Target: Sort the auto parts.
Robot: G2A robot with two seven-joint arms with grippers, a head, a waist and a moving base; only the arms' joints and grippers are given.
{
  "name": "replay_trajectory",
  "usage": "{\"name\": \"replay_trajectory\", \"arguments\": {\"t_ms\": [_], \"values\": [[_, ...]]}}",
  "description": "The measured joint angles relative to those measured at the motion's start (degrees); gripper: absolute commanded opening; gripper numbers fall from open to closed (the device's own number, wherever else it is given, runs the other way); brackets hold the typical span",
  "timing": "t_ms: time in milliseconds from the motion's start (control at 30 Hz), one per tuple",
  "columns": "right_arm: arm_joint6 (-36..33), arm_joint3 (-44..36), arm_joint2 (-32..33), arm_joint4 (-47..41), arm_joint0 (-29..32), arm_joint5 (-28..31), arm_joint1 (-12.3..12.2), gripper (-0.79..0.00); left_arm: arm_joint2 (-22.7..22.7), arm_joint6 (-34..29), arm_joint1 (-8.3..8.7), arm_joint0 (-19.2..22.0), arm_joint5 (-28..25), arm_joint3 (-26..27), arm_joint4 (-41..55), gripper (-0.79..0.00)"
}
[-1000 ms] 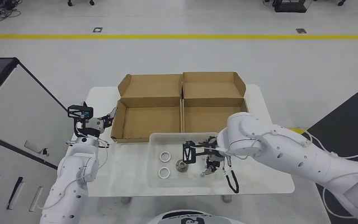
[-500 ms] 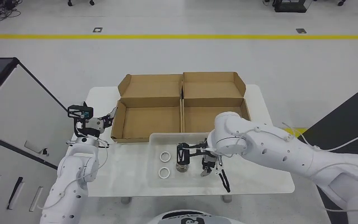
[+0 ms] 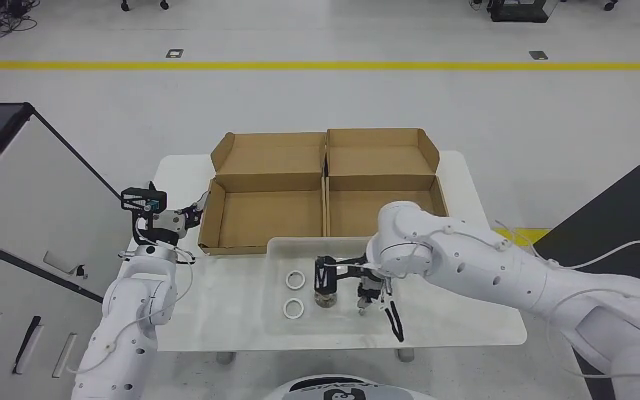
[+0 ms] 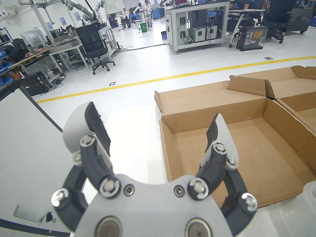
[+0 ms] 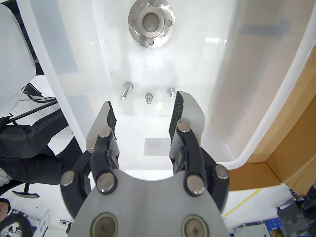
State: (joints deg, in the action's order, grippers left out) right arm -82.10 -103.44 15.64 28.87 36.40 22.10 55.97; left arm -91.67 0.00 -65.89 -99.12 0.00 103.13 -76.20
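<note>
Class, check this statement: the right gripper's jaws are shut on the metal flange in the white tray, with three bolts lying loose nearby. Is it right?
Not quite. The right wrist view shows the right gripper with its jaws open and empty; the metal flange lies free in the white tray, beyond them. The three bolts do lie loose nearby.

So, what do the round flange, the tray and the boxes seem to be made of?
Flange: probably steel, machined, with bright glints. Tray: likely plastic, glossy, translucent white, rounded rim. Boxes: brown cardboard, matte, with folded flaps.
</note>
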Motion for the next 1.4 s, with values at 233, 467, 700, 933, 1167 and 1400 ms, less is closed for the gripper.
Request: {"name": "replay_trajectory", "arguments": {"t_ms": [233, 467, 700, 933, 1167, 1400], "values": [[0.2, -0.2, -1.1, -0.1, 0.4, 0.2, -0.3, -0.268, 0.0, 0.0, 0.0, 0.0, 0.0, 0.0, 0.0, 0.0], [0.3, -0.5, -3.0, -0.5, -0.5, 0.4, -0.6, -0.311, 0.0, 0.0, 0.0, 0.0, 0.0, 0.0, 0.0, 0.0], [0.7, 0.3, -5.2, -1.8, -1.9, 0.8, -0.5, -0.385, 0.0, 0.0, 0.0, 0.0, 0.0, 0.0, 0.0, 0.0], [1.5, 1.4, -5.9, -2.6, -2.1, 1.5, 0.2, -0.326, 0.0, 0.0, 0.0, 0.0, 0.0, 0.0, 0.0, 0.0], [1.0, 2.1, -5.9, -2.1, -1.4, 1.1, 1.0, -0.317, 0.0, 0.0, 0.0, 0.0, 0.0, 0.0, 0.0, 0.0], [0.7, 3.1, -5.9, -1.8, -0.9, 0.7, 1.7, -0.326, 0.0, 0.0, 0.0, 0.0, 0.0, 0.0, 0.0, 0.0]]}}
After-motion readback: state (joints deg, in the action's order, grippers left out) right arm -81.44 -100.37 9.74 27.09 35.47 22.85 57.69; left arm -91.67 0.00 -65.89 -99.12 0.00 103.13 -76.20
